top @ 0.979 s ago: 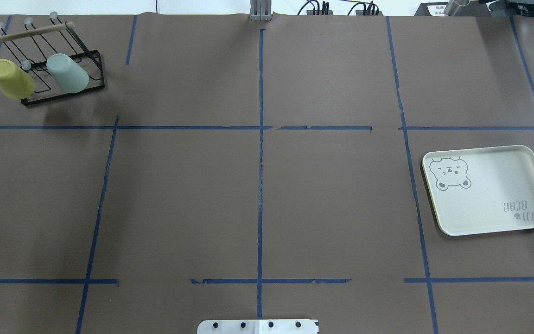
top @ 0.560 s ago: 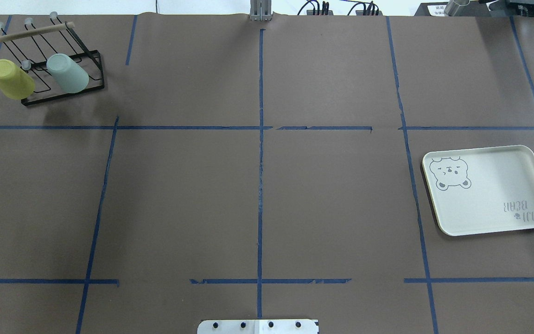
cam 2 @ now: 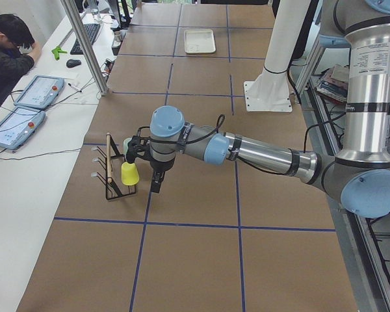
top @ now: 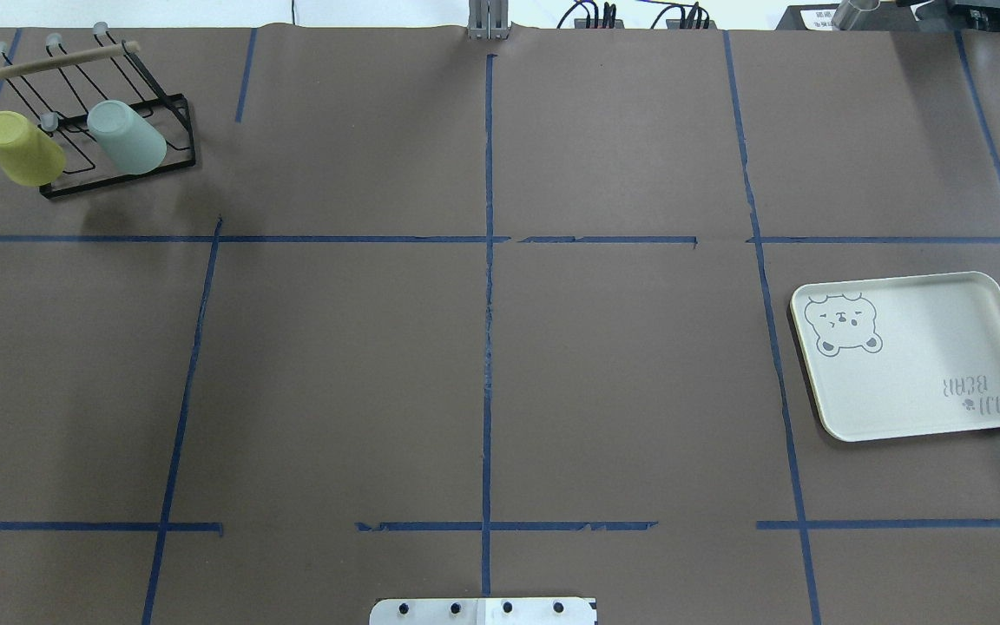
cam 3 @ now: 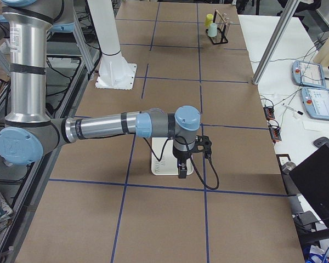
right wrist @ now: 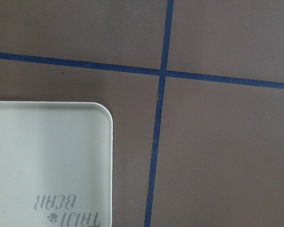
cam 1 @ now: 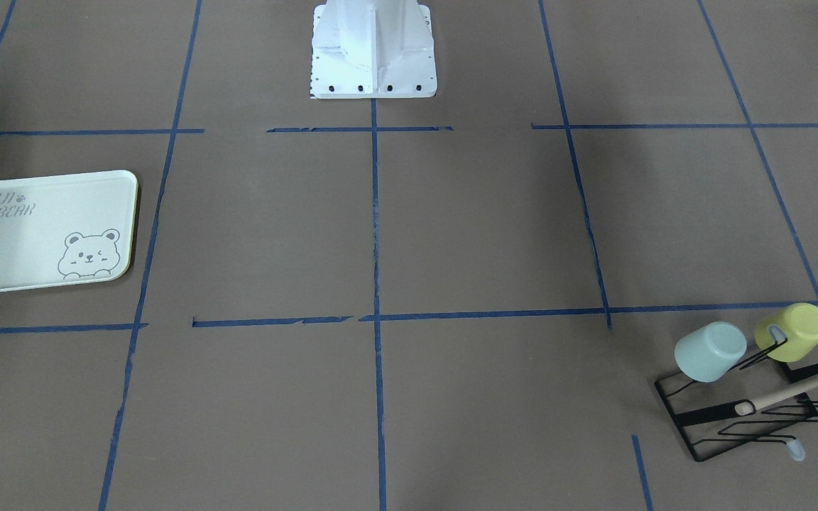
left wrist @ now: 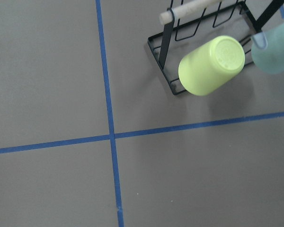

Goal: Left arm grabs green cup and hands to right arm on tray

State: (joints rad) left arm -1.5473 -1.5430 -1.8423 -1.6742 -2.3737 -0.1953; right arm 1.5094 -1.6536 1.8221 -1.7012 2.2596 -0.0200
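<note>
1. Overhead exterior: smooth tapered mint-green plastic cup (top: 127, 137) hangs tilted on black wire rack (top: 191, 139).
2. Well apart lies rounded cream tray (top: 917, 347).
3. Near rack, left gripper (cam 2: 156, 183); over tray, right gripper (cam 3: 182, 169); grip state: cannot tell.

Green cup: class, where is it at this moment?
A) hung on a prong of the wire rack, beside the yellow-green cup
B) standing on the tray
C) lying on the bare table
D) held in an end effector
A: the green cup sits tilted over a prong of the wire rack, next to the yellow-green cup.
</note>
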